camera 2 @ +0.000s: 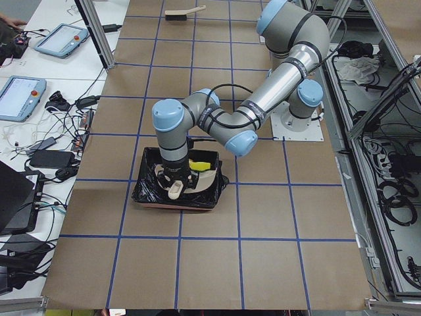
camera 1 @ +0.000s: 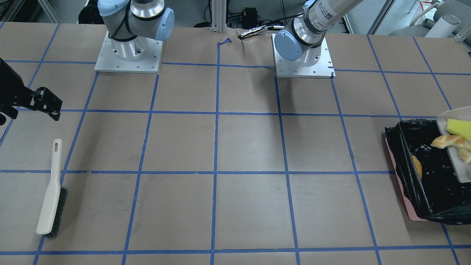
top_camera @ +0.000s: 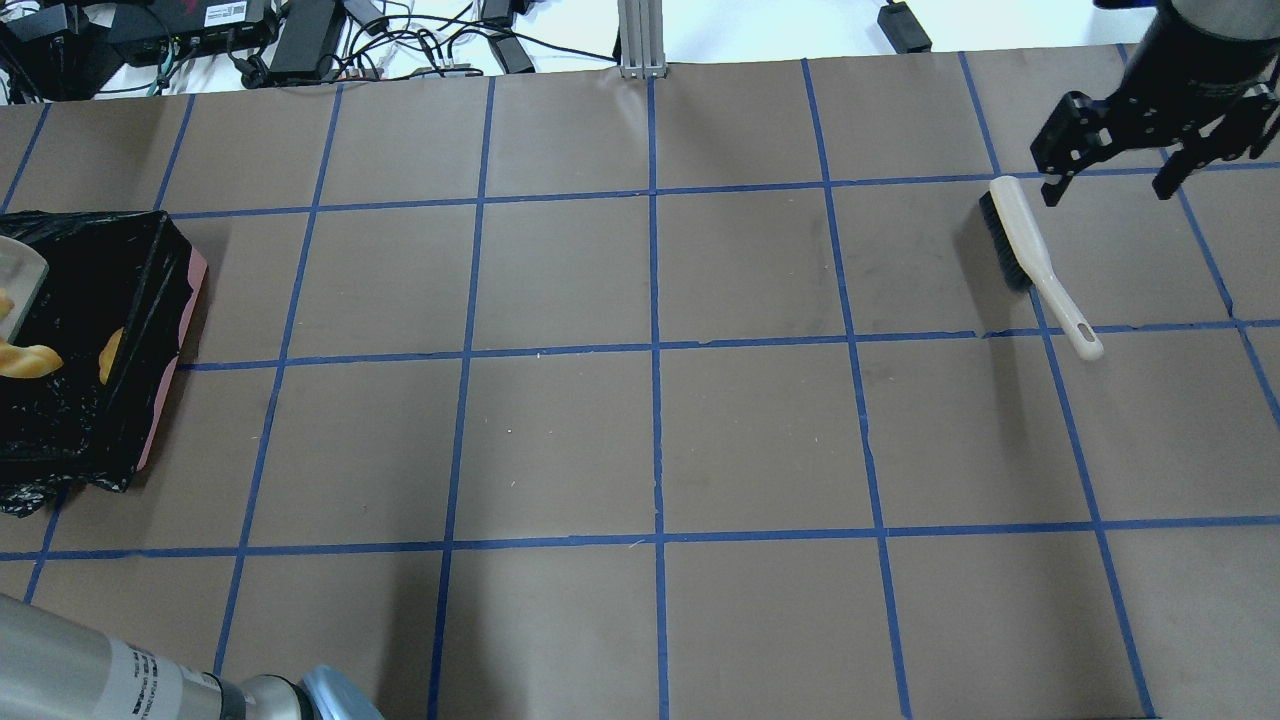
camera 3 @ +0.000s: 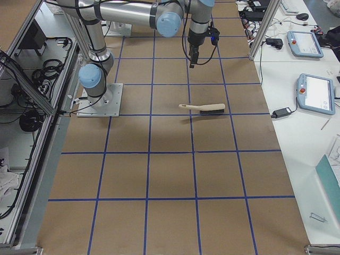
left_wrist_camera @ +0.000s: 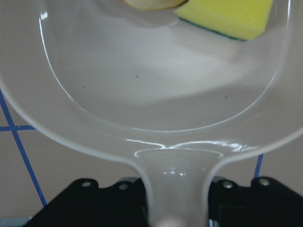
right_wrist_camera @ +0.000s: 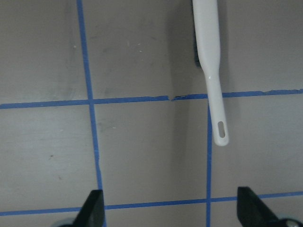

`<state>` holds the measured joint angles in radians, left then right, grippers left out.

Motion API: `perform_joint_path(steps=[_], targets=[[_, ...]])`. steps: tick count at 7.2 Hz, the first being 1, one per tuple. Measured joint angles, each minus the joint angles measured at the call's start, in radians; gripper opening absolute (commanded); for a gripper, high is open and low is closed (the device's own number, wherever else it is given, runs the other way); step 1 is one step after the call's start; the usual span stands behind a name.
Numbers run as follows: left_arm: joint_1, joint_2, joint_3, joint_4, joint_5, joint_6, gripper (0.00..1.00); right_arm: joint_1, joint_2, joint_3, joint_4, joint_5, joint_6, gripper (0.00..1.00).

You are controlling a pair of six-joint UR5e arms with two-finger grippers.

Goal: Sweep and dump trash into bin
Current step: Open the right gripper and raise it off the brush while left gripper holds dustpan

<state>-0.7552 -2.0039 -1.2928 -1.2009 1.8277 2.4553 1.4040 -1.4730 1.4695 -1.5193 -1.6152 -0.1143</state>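
The potato lump [camera 1: 417, 166] is lying inside the bin [camera 1: 438, 191], and the yellow sponge [camera 1: 460, 129] and bread piece [camera 1: 447, 141] are sitting on the tilted dustpan [camera 1: 457, 160] over it. Your left jaws are squeezing the dustpan's handle [left_wrist_camera: 177, 187], and your right jaws are hanging wide open near the brush [top_camera: 1040, 265] on the bench [camera 1: 235, 147].

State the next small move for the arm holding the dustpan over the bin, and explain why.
Probably tip the dustpan more steeply toward the bin. The left gripper grips its handle, and the brown lump already lies in the bin, but the sponge and the bread piece sit on the pan.
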Motion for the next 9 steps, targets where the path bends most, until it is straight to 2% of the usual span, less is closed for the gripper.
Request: perform_joint_path(steps=[2,4,7,9], targets=[[-0.023,0.011,0.000,0.026,0.034,-0.006,0.00,0.135,-0.006,-0.026,0.008,0.014,0.179,0.96],[-0.028,0.027,0.000,0.008,0.010,-0.012,0.00,0.197,-0.035,-0.027,0.007,0.016,0.229,0.98],[-0.036,0.038,-0.002,-0.084,-0.138,-0.020,0.00,0.204,-0.077,-0.010,0.003,0.014,0.231,0.99],[-0.082,0.063,-0.001,-0.178,-0.230,-0.052,0.00,0.196,-0.080,-0.006,-0.003,0.015,0.194,0.99]])
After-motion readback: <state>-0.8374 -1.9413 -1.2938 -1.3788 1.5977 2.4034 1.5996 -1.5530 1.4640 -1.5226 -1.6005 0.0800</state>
